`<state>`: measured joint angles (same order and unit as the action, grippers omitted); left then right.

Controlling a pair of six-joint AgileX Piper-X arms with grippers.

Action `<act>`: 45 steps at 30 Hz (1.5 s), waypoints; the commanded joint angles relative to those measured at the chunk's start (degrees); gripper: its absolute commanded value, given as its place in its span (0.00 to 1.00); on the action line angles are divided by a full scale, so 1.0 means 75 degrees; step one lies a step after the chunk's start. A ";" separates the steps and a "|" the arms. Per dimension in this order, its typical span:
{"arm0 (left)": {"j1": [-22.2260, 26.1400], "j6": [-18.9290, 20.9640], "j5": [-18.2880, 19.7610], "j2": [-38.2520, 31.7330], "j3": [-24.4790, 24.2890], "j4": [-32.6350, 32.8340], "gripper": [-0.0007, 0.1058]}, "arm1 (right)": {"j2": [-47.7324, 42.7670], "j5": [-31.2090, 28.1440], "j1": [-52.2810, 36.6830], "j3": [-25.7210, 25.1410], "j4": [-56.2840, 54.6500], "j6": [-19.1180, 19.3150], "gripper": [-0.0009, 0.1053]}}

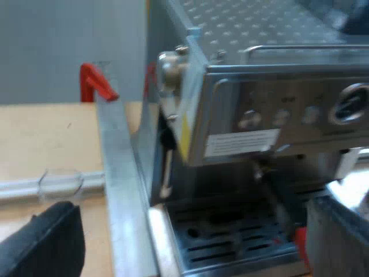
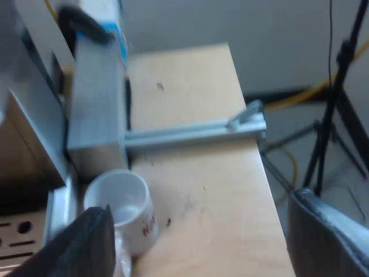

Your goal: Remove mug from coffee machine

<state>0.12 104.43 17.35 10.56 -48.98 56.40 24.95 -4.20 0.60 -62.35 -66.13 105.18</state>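
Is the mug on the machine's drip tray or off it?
Off. The mug sits on the wooden table beside the machine's drip tray, not on its grille.

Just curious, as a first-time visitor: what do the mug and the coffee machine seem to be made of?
The mug looks like glazed white ceramic: smooth, pale wall, red print. The espresso machine looks like brushed steel: grey sheen, dimpled top plate. Sight alone cannot confirm either.
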 commanded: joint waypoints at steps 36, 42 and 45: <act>-0.0280 -0.0349 -0.0858 -0.2584 0.0190 0.1626 0.75 | -0.3741 0.0469 0.0397 0.1375 0.0037 0.0205 0.61; -0.0280 -0.0159 -0.0858 -0.2584 0.1053 0.0999 0.75 | -0.3743 0.0453 0.0397 0.2437 0.0278 0.0205 0.61; -0.0280 -0.0159 -0.0858 -0.2584 0.1499 0.0763 0.75 | -0.3728 0.0453 0.0397 0.2926 0.0278 0.0205 0.61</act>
<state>-1.89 102.44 11.54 -0.81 -39.04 63.88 -0.82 -1.16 3.69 -41.57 -64.54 105.77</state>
